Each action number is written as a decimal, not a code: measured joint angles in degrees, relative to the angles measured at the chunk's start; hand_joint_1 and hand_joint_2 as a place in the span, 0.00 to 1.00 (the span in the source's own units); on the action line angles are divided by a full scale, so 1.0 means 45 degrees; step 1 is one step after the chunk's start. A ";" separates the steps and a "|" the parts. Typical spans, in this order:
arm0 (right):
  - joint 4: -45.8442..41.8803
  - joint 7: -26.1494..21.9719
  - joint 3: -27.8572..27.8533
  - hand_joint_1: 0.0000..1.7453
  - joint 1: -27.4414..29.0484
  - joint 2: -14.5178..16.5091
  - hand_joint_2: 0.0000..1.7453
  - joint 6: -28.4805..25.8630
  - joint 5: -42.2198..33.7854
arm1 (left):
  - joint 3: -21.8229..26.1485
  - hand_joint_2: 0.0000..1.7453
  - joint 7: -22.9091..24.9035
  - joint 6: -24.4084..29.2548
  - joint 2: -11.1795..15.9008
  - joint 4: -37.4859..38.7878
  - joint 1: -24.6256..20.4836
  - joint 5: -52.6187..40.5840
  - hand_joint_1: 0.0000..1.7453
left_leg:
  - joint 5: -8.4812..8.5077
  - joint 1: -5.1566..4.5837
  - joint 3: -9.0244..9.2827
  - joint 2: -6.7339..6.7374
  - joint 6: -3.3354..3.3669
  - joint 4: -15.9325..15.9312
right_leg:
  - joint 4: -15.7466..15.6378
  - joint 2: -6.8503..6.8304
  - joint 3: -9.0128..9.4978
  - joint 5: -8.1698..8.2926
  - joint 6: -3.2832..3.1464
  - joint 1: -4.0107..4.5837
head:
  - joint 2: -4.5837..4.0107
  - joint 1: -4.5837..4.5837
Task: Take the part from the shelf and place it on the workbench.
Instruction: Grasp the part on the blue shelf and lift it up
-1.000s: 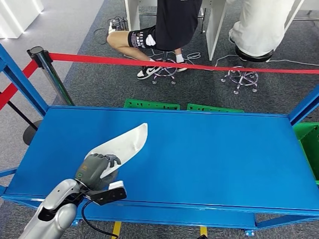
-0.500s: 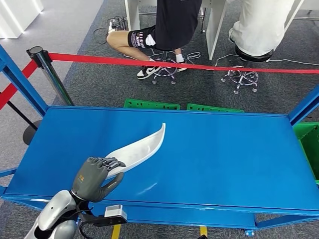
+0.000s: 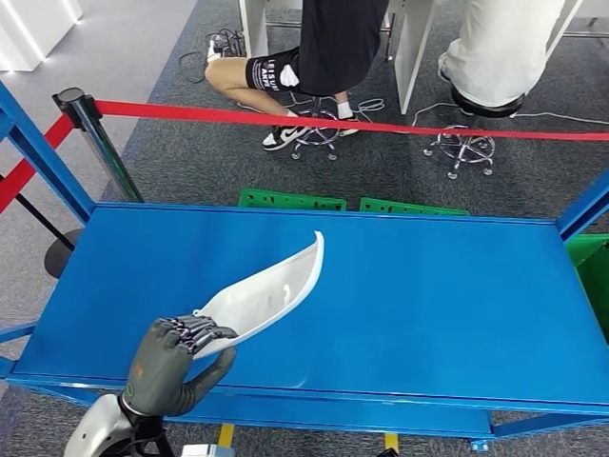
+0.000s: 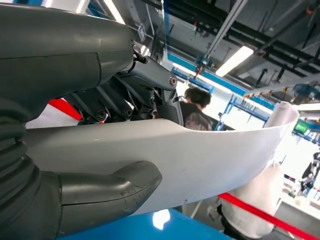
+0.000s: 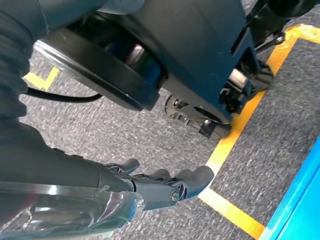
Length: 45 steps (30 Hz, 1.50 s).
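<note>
At the lower left of the frame, the left hand grips the white part by its near end. The part has swung outward, tip raised over the blue shelf; it is still held. The right hand hangs over the floor, fingers loosely extended, holding nothing.

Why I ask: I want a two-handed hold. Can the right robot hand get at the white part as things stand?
Probably not right away. The right robot hand hangs low over the grey floor beside the shelf, holding nothing, while the left robot hand grips the white part above the shelf. It would have to lift first.
</note>
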 joint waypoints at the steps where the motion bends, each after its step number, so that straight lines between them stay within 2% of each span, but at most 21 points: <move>1: -0.0001 -0.0032 -0.0068 0.00 -0.0004 0.0000 1.00 -0.0008 -0.0022 | -0.0025 1.00 -0.0001 0.0057 -0.0025 -0.0061 0.0030 -0.0008 1.00 | 0.0035 0.0041 0.0056 0.0012 0.0046 -0.0065 | 0.0383 -0.0027 -0.0158 -0.0276 0.0036 0.0005 | 0.0000 0.0027; 4: -0.0002 -0.0133 -0.0221 0.00 -0.0012 -0.0004 1.00 -0.0402 -0.0036 | -0.0108 1.00 0.0049 0.0340 -0.0079 -0.0136 0.0164 -0.0197 1.00 | 0.0066 0.0079 0.0102 0.0043 0.0095 -0.0096 | 0.2739 -0.0089 -0.1248 -0.1508 0.0089 -0.0009 | 0.0000 0.0081; 6: -0.0002 -0.0310 -0.0329 0.00 0.0001 -0.0005 1.00 -0.0830 -0.0030 | -0.0160 1.00 0.0174 0.0616 -0.0087 -0.0147 0.0314 -0.0422 1.00 | 0.0071 0.0091 0.0093 0.0047 0.0081 -0.0090 | 0.3395 -0.0100 -0.1554 -0.1506 0.0110 -0.0030 | 0.0000 0.0081; 10: -0.0002 -0.0604 -0.0562 0.00 -0.0064 0.0012 1.00 -0.1218 -0.0068 | -0.0291 1.00 0.0489 0.0991 -0.0090 -0.0220 0.0525 -0.0715 1.00 | 0.0069 0.0147 0.0077 0.0056 -0.0168 0.0010 | 0.0652 -0.0255 -0.0121 -0.0022 0.0171 -0.0073 | 0.0000 0.0085; 12: -0.0002 -0.0589 -0.0695 0.00 -0.0123 0.0033 1.00 -0.1246 -0.0122 | -0.0347 1.00 0.0554 0.1117 -0.0090 -0.0277 0.0629 -0.0764 1.00 | 0.0119 0.0128 0.0039 0.0061 -0.0355 0.0088 | 0.0202 -0.0222 0.0058 0.0092 0.0017 -0.0029 | 0.0000 0.0074; 14: -0.0002 -0.0575 -0.0808 0.00 -0.0126 0.0038 1.00 -0.1195 -0.0170 | -0.0387 1.00 0.0568 0.1190 -0.0087 -0.0298 0.0697 -0.0808 1.00 | 0.0169 0.0159 -0.0014 0.0092 -0.0505 0.0124 | 0.0267 -0.0105 -0.0126 0.0172 -0.0230 -0.0034 | 0.0000 0.0054; 15: -0.0002 -0.0569 -0.0850 0.00 -0.0116 0.0038 1.00 -0.1159 -0.0186 | -0.0405 1.00 0.0571 0.1212 -0.0086 -0.0298 0.0713 -0.0820 1.00 | 0.0033 0.0175 -0.0084 0.0112 -0.0568 0.0216 | 0.0286 -0.0068 -0.0213 0.0236 -0.0350 -0.0032 | 0.0000 0.0038; 17: -0.0002 -0.0559 -0.0927 0.00 -0.0102 0.0039 1.00 -0.1098 -0.0200 | -0.0449 1.00 0.0571 0.1243 -0.0085 -0.0298 0.0730 -0.0827 1.00 | -0.0813 0.0179 -0.0467 0.0135 -0.0651 0.1099 | 0.0275 -0.0017 -0.0451 0.0432 -0.0571 -0.0033 | 0.0000 -0.0001; 19: -0.0002 -0.0555 -0.0995 0.00 -0.0090 0.0039 1.00 -0.1028 -0.0221 | -0.0488 1.00 0.0571 0.1280 -0.0085 -0.0298 0.0734 -0.0835 1.00 | -0.1950 0.0167 -0.1065 0.0138 -0.0657 0.2804 | 0.0281 0.0063 -0.0751 0.0650 -0.0665 0.0018 | 0.0000 -0.0027; 21: -0.0002 -0.0555 -0.1065 0.00 -0.0070 0.0039 1.00 -0.0920 -0.0277 | -0.0533 1.00 0.0571 0.1337 -0.0085 -0.0296 0.0732 -0.0858 1.00 | -0.2309 0.0138 -0.1220 0.0137 -0.0578 0.3792 | 0.0286 0.0173 -0.1047 0.0869 -0.0686 0.0088 | 0.0000 -0.0028; 23: -0.0002 -0.0555 -0.1148 0.00 -0.0067 0.0039 1.00 -0.0830 -0.0366 | -0.0599 1.00 0.0572 0.1397 -0.0083 -0.0294 0.0725 -0.0890 1.00 | -0.1762 0.0053 -0.0461 0.0079 -0.0383 0.2970 | 0.0287 0.0353 -0.1322 0.1109 -0.0681 0.0150 | 0.0000 -0.0028; 26: -0.0002 -0.0609 -0.1346 0.00 -0.0075 0.0037 1.00 -0.0723 -0.0561 | -0.0793 1.00 0.0613 0.1396 -0.0103 -0.0291 0.0620 -0.1041 1.00 | -0.1288 -0.0074 0.1171 -0.0420 -0.0054 0.0488 | 0.0271 0.0662 -0.1628 0.1487 -0.0573 0.0189 | 0.0000 -0.0017; 29: -0.0002 -0.0675 -0.1616 0.00 0.0008 -0.0012 1.00 -0.0669 -0.0745 | -0.1141 1.00 0.0789 0.1303 -0.0241 -0.0272 0.0393 -0.1363 1.00 | -0.1177 -0.0120 0.1332 -0.0373 -0.0032 -0.0059 | 0.0116 0.0919 -0.1747 0.1865 -0.0324 0.0145 | 0.0000 -0.0072; 31: -0.0002 -0.0688 -0.1775 0.00 0.0097 -0.0064 1.00 -0.0643 -0.0806 | -0.1354 1.00 0.0891 0.1258 -0.0382 -0.0253 0.0219 -0.1519 1.00 | -0.0914 -0.0068 0.1157 -0.0140 0.0101 -0.0146 | 0.0312 0.0703 -0.1948 0.1547 -0.0191 0.0156 | 0.0000 -0.0047; 34: -0.0002 -0.0694 -0.1927 0.00 0.0122 -0.0108 1.00 -0.0602 -0.0822 | -0.1555 1.00 0.0952 0.1229 -0.0537 -0.0227 0.0120 -0.1563 1.00 | -0.0517 -0.0029 0.0729 0.0258 0.0204 -0.0177 | 0.2278 0.0015 -0.2467 -0.0287 0.0004 0.0134 | 0.0000 0.0057; 35: -0.0002 -0.0697 -0.1972 0.00 0.0111 -0.0118 1.00 -0.0596 -0.0822 | -0.1595 1.00 0.0954 0.1225 -0.0560 -0.0210 0.0107 -0.1563 1.00 | -0.0395 -0.0031 0.0575 0.0408 0.0194 -0.0166 | 0.3054 -0.0072 -0.2567 -0.0653 0.0067 0.0113 | 0.0000 0.0063; 37: -0.0002 -0.0697 -0.2034 0.00 0.0111 -0.0130 1.00 -0.0594 -0.0822 | -0.1642 1.00 0.0957 0.1223 -0.0589 -0.0170 0.0072 -0.1563 1.00 | -0.0159 -0.0031 0.0255 0.0712 0.0158 -0.0127 | 0.3705 -0.0146 -0.2297 -0.0473 0.0157 0.0068 | 0.0000 0.0064; 39: -0.0010 -0.0692 -0.2071 0.00 0.0107 -0.0147 1.00 -0.0588 -0.0826 | -0.1660 1.00 0.0961 0.1234 -0.0606 -0.0138 0.0034 -0.1552 1.00 | 0.0035 -0.0030 -0.0034 0.0974 0.0068 -0.0046 | 0.2589 -0.0392 -0.1148 0.0117 0.0238 0.0020 | 0.0000 0.0061; 40: -0.0021 -0.0695 -0.2091 0.00 0.0083 -0.0155 1.00 -0.0575 -0.0827 | -0.1666 1.00 0.0968 0.1248 -0.0616 -0.0130 0.0019 -0.1535 1.00 | 0.0114 -0.0046 -0.0146 0.1082 0.0003 0.0012 | 0.1613 -0.0611 -0.0398 0.0110 0.0268 0.0046 | 0.0000 0.0068; 42: -0.0046 -0.0707 -0.2157 0.00 0.0017 -0.0160 1.00 -0.0546 -0.0828 | -0.1696 1.00 0.0993 0.1285 -0.0639 -0.0114 -0.0021 -0.1464 1.00 | 0.0254 -0.0086 -0.0229 0.1280 -0.0125 0.0099 | 0.0233 -0.0890 0.0464 -0.0216 0.0136 0.0119 | 0.0000 0.0035; 45: -0.0055 -0.0715 -0.2320 0.00 0.0048 -0.0173 1.00 -0.0525 -0.0827 | -0.1753 1.00 0.1021 0.1333 -0.0671 -0.0073 -0.0074 -0.1303 1.00 | 0.0350 -0.0059 -0.0268 0.1432 -0.0321 0.0149 | -0.0018 -0.0656 0.0297 -0.0173 -0.0299 0.0159 | 0.0000 0.0002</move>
